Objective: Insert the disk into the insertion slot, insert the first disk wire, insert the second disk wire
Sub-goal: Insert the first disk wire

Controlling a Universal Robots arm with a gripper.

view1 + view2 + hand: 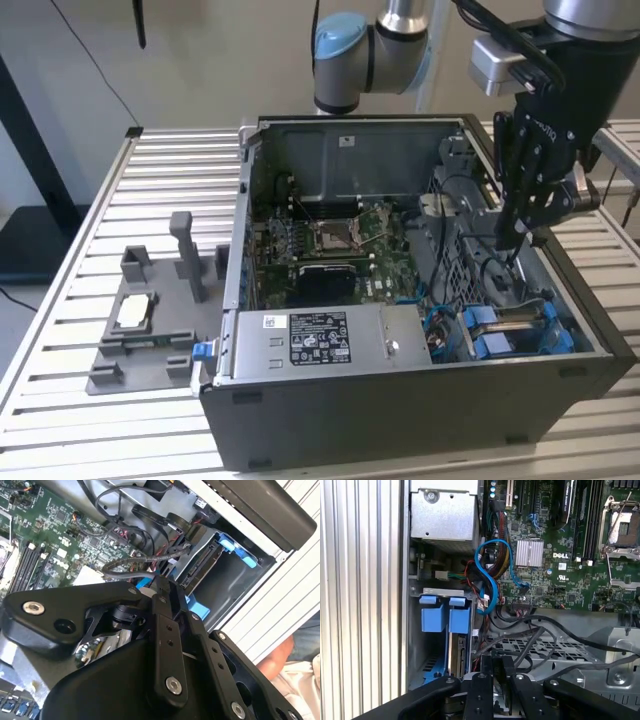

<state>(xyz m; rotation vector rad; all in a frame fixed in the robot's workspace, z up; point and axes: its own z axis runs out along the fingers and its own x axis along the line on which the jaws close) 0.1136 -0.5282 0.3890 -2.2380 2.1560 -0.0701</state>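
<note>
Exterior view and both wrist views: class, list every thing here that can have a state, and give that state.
Dark grey metal computer case: open, side panel off.
Flat silver-grey disk in blue carrier frame: seated in the slot.
Dark grey metal insertion slot with blue rails: holding the disk.
Black robot hand: inside the case, close to loose black cables.

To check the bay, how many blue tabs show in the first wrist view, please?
2: one blue tab beside the case wall, the other next to it, towards the motherboard; others may be hidden.
</note>
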